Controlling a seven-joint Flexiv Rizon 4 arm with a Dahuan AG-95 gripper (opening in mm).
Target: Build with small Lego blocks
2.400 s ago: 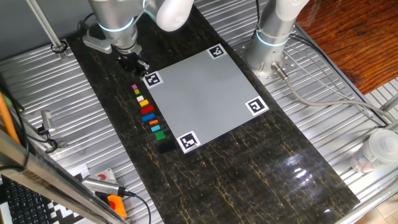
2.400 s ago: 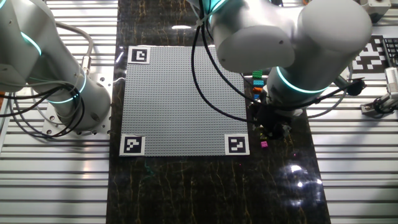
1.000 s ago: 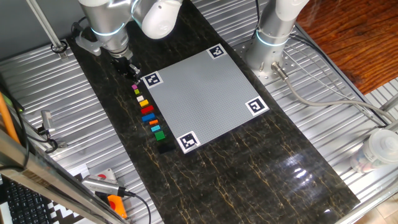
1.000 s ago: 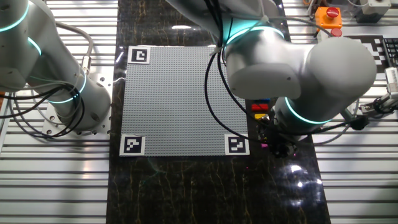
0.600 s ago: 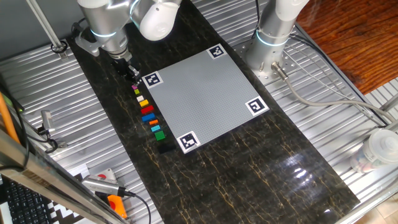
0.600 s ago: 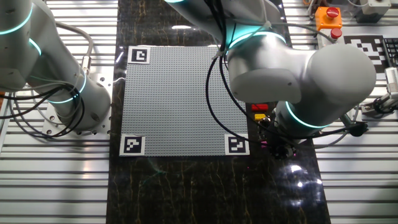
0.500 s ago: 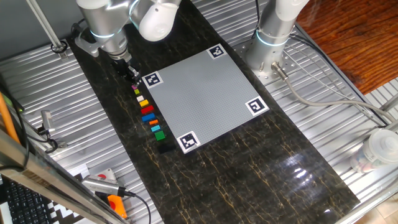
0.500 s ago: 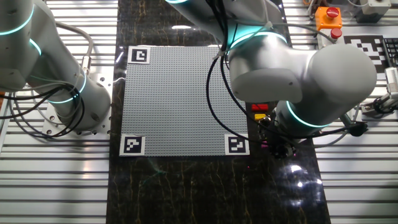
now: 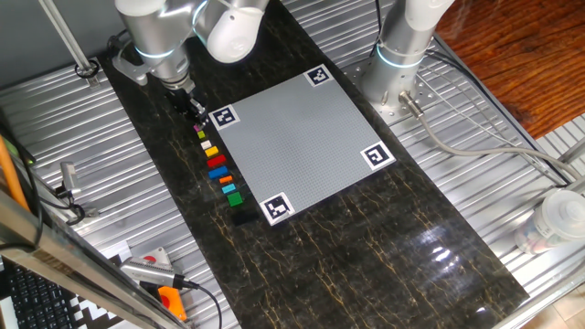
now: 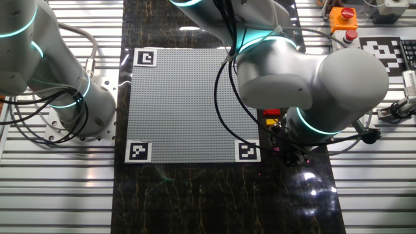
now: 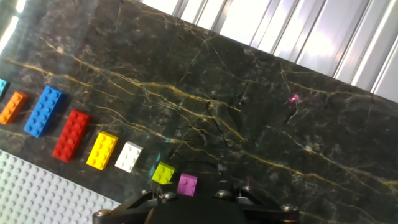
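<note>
The small Lego blocks lie in a row on the dark table beside the grey studded plate [image 9: 297,146]. The hand view shows orange [image 11: 13,107], blue [image 11: 44,111], red [image 11: 71,135], yellow [image 11: 102,150], white [image 11: 129,156], olive [image 11: 163,173] and pink [image 11: 187,184]. My gripper [image 9: 195,111] hangs low over the pink end of the row. In the hand view the pink block sits just ahead of the gripper [image 11: 193,198], which looks open and empty. In the other fixed view the gripper [image 10: 286,153] is beside the pink block [image 10: 275,151], and the arm hides much of the row.
A second silver arm [image 9: 407,46] stands at the plate's far side. A green block [image 9: 232,194] and a black block [image 9: 242,217] end the row near the plate's tagged corner [image 9: 277,207]. Ribbed metal flanks the dark table strip. An orange emergency-stop box [image 9: 169,297] lies at the front left.
The gripper moved from near the plate's corner tag to the pink end of the row and came lower. In the last half second it barely shifted. No block has moved.
</note>
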